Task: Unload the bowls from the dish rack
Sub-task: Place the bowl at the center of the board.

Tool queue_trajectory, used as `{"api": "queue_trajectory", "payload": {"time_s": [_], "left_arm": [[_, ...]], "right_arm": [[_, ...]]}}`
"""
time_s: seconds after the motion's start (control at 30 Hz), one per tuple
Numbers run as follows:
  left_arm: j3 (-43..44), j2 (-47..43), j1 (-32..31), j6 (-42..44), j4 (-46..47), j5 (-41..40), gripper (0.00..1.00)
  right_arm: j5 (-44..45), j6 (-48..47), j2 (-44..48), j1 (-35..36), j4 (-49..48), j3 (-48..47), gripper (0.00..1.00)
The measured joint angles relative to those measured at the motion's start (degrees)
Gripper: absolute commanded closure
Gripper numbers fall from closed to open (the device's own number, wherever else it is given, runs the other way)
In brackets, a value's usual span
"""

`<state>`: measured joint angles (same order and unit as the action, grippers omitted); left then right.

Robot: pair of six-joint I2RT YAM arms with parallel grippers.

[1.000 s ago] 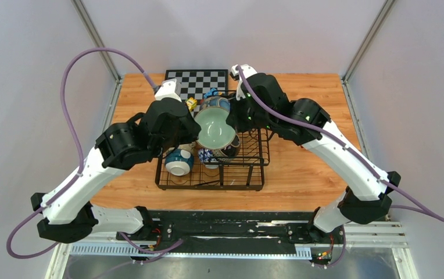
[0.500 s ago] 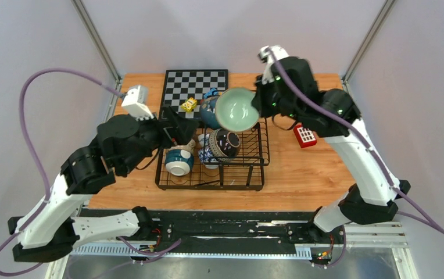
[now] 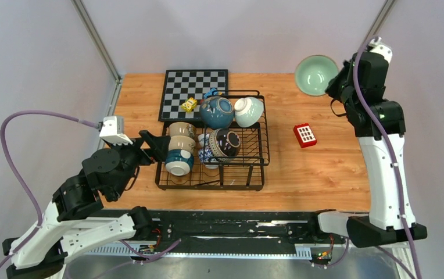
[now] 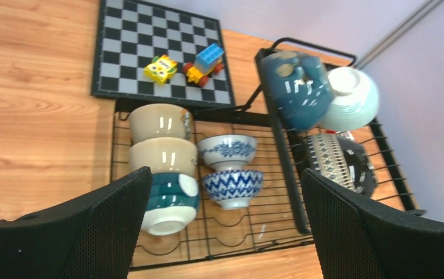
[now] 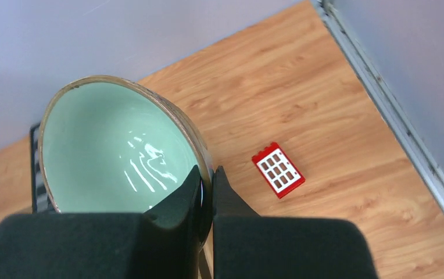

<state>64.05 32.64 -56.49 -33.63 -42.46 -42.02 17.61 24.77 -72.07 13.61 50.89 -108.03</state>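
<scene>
The left gripper (image 3: 153, 144) hovers just off the left side of the large black wire dish rack (image 3: 211, 187) with its claw spread wide and empty, and its wrist view looks down between the two fingers onto the load; inside the rack, along the left side, two glossy beige ceramic bowls (image 3: 181, 136) and a teal-and-white bowl (image 3: 179, 163) lie on their sides in a row, touching; beside them toward the rack's middle stand two small blue-and-white patterned bowls (image 4: 230, 168), then a dark bowl with a patterned band (image 3: 226, 143); at the far side of the rack a deep teal blue bowl (image 3: 217, 111) and a white ribbed bowl (image 3: 247, 110) rest touching each other; well to the right of the rack and raised above the wooden table (image 3: 301, 174), the right gripper (image 3: 337, 87) pinches the rim of a pale mint green bowl (image 3: 314, 74), one finger inside and one outside; the step in hand is probably carrying this bowl clear of the rack, and the next move calls for lowering it onto bare wood right of the rack, away from the small red toy block (image 3: 305, 135), before letting go; how the two far bowls are propped is hard to make out, and the right wrist view shows only a sliver of the chessboard.
</scene>
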Motion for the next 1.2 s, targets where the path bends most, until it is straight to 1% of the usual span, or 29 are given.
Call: {"api": "queue_trajectory", "payload": {"time_s": [0.13,0.23,0.3,0.47,0.7,0.97,1.2], "left_arm": [[-3.93,-2.64,0.0,0.94,-0.11,-2.45,0.0],[-6.19,-3.93,0.0,1.2,-0.04,-3.61,0.0],[-7.58,-4.37,0.0,1.25,0.07,-4.22,0.0],[-11.93,-5.6,0.0,1.29,0.79,-5.79,0.0],[-16.65,-7.87,0.0,1.75,3.34,-7.54,0.0],[-19.87,-9.53,0.0,1.01,3.13,-10.8,0.0],[-23.67,-13.27,0.0,-0.68,2.47,-13.16,0.0]], "right_arm": [[-2.58,9.11,1.29,-12.41,-9.7,14.03,1.0],[-3.5,14.4,-3.58,-19.08,-13.0,16.61,1.0],[-3.48,15.78,-7.63,-21.07,-15.5,16.44,1.0],[-4.33,15.93,-18.38,-22.86,-18.51,13.03,1.0],[-6.49,13.38,-29.79,-24.55,-20.9,8.7,1.0],[-15.1,13.31,-39.26,-25.75,-26.75,9.18,1.0],[-18.8,14.01,-45.94,-25.83,-29.03,9.2,1.0]]}}
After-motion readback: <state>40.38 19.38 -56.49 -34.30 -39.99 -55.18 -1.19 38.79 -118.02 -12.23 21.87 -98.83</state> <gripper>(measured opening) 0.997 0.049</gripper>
